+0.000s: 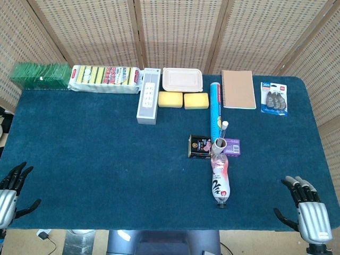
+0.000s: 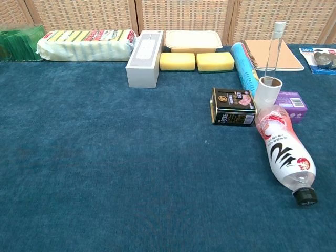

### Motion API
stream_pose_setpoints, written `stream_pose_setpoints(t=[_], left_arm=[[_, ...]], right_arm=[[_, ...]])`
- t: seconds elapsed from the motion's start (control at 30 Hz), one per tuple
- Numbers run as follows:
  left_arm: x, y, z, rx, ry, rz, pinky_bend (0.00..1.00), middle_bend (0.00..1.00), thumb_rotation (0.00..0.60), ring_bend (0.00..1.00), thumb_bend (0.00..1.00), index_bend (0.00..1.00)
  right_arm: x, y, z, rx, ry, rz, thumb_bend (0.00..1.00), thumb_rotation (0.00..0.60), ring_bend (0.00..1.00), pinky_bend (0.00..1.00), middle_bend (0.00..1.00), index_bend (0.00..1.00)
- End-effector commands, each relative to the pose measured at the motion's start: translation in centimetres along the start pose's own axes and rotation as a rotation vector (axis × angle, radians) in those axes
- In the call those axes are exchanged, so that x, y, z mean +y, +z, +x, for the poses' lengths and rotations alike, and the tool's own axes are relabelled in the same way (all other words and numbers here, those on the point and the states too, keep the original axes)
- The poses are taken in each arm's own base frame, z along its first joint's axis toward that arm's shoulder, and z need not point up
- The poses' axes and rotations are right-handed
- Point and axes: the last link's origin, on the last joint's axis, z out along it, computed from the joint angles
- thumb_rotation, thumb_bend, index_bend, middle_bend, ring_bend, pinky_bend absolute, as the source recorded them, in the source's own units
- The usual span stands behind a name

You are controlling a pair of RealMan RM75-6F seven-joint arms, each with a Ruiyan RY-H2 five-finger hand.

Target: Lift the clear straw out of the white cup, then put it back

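Note:
A small white cup (image 1: 220, 144) (image 2: 268, 93) stands right of the table's middle, between a dark tin and a purple box. The clear straw (image 1: 223, 131) (image 2: 273, 50) stands upright in it, its top well above the rim. My left hand (image 1: 10, 194) hovers above the table's near left corner, fingers apart and empty. Above the near right corner hovers my right hand (image 1: 307, 210), also empty with fingers spread. Both hands are far from the cup. Neither hand shows in the chest view.
A pink-and-white bottle (image 1: 220, 179) lies on its side just in front of the cup. A dark tin (image 1: 200, 146) sits to its left, a purple box (image 1: 232, 146) to its right, a blue tube (image 1: 215, 109) behind. Sponges, a notebook, a power strip and packets line the far edge.

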Motion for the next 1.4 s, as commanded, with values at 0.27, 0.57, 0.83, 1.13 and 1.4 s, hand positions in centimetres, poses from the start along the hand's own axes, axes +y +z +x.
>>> stream_pose_setpoints(t=[0.27, 0.57, 0.83, 1.13, 1.4], left_arm=[[-0.2, -0.2, -0.1, 0.001, -0.008, 0.004, 0.15, 0.0, 0.6, 0.0, 0.19, 0.07], [-0.2, -0.2, -0.2, -0.001, -0.01, 0.005, 0.15, 0.0, 0.6, 0.0, 0.2, 0.07], [-1.3, -0.9, -0.5, 0.016, -0.027, 0.057, 0.15, 0.0, 0.6, 0.0, 0.2, 0.07], [-1.9, -1.7, -1.6, 0.012, -0.039, 0.098, 0.15, 0.0, 0.6, 0.0, 0.2, 0.07], [-2.4, -1.9, -2.1, 0.031, -0.038, 0.136, 0.15, 0.0, 0.6, 0.0, 0.19, 0.07]], right_arm=[[-0.1, 0.0, -0.2, -0.006, -0.001, -0.012, 0.25, 0.559, 0.14, 0.14, 0.19, 0.18], [-0.5, 0.1, -0.6, -0.014, 0.016, -0.005, 0.25, 0.559, 0.14, 0.14, 0.19, 0.18], [-1.5, 1.1, -1.6, -0.035, 0.064, 0.023, 0.25, 0.558, 0.14, 0.15, 0.19, 0.18], [-3.4, 5.4, -3.4, 0.035, 0.174, 0.042, 0.25, 0.559, 0.18, 0.26, 0.22, 0.19], [-5.5, 8.2, -4.1, 0.032, 0.276, 0.077, 0.25, 0.556, 0.21, 0.29, 0.24, 0.2]])
